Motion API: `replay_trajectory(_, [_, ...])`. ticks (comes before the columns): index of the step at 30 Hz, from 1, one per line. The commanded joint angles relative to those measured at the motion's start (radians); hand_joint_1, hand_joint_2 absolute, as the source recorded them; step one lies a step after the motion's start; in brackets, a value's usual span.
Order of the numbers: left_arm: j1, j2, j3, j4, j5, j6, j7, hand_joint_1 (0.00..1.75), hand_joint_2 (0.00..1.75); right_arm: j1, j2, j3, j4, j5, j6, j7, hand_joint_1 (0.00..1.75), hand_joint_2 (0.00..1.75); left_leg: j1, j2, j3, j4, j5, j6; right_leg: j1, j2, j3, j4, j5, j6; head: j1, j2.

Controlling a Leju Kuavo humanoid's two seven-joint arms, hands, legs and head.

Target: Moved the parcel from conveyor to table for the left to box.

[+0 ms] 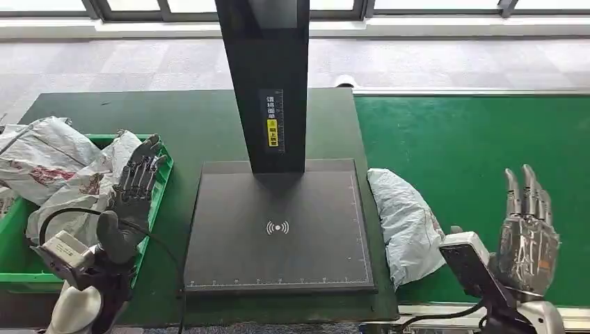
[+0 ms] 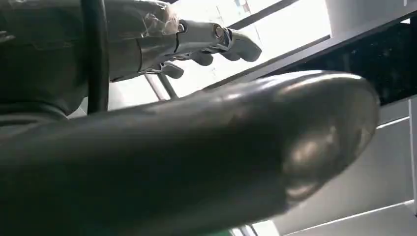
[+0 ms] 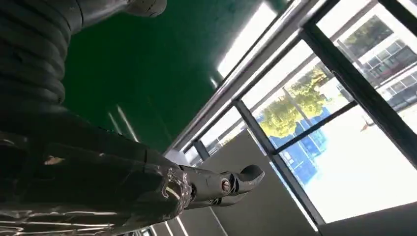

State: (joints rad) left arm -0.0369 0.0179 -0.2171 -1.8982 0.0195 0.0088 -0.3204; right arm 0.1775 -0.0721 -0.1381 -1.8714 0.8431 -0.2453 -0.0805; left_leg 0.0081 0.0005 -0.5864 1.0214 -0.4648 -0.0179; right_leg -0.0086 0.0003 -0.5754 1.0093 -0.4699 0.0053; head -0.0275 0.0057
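You have one loose parcel [image 1: 407, 224] to account for: a single pale grey-white poly mailer, crumpled and soft, with a faint reddish mark near its right edge. It lies on the green conveyor [image 1: 473, 160], its left edge at the seam where the belt meets the dark green tabletop [image 1: 188, 125], just beside the black scanner pad [image 1: 278, 233]. That is one pad, carrying a white wireless symbol, with one black upright column [image 1: 268, 83] rising from its far edge and bearing a yellow label. One green box [image 1: 156, 191] stands on the left part of the tabletop; I count at least two similar crumpled grey-white bags [image 1: 52, 163] in it, red print showing on them. Your two hands are both free of load. The left hand [image 1: 132, 202] is raised over the box's right rim, fingers straight and slightly apart, holding nothing. The right hand [image 1: 529, 233] stands over the conveyor to the right of the parcel, apart from it, fingers extended upward and spread, holding nothing. Windows [image 3: 344, 113] show in the right wrist view.
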Motion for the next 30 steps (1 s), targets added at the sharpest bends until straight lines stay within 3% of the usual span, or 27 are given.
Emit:
replay_trajectory(1, [-0.040, 0.010, -0.057, 0.052, 0.003, -0.009, 0.004, 0.00, 0.00, -0.106, -0.056, -0.061, 0.256, -0.017, 0.041, 0.007, 0.00, 1.75, 0.000, 0.000, 0.001, -0.001, 0.001, 0.001, 0.000, -0.001, 0.002, -0.002, 0.001, 0.000, 0.000, 0.000])
replay_trajectory(5, [-0.043, 0.010, -0.060, 0.054, 0.003, -0.008, 0.004, 0.00, 0.00, -0.113, -0.062, -0.056, 0.270, -0.030, 0.053, 0.007, 0.00, 1.75, 0.001, 0.000, 0.002, -0.001, 0.000, 0.000, 0.001, 0.000, 0.002, -0.002, 0.001, 0.000, 0.000, 0.000])
replay_trajectory(10, [-0.072, 0.019, -0.088, 0.077, 0.004, -0.003, 0.004, 0.00, 0.00, -0.148, -0.116, -0.029, 0.371, -0.160, 0.157, 0.009, 0.00, 1.75, 0.000, -0.001, 0.001, -0.002, 0.001, 0.001, 0.000, -0.001, 0.002, -0.003, 0.001, 0.000, 0.000, 0.000])
replay_trajectory(18, [-0.074, 0.022, -0.090, 0.078, 0.004, -0.003, 0.004, 0.00, 0.00, -0.147, -0.122, -0.026, 0.381, -0.169, 0.160, 0.012, 0.00, 1.75, 0.000, 0.000, 0.002, -0.003, 0.002, 0.001, 0.000, 0.000, 0.002, -0.003, 0.002, 0.000, 0.000, 0.000])
replay_trajectory(30, [-0.142, 0.032, -0.133, 0.118, -0.009, -0.006, 0.019, 0.00, 0.00, -0.281, -0.204, 0.155, 0.649, -0.277, 0.420, 0.196, 0.00, 1.75, 0.000, 0.002, 0.001, -0.003, 0.002, 0.001, 0.001, 0.002, 0.001, -0.004, 0.003, 0.000, 0.000, 0.000])
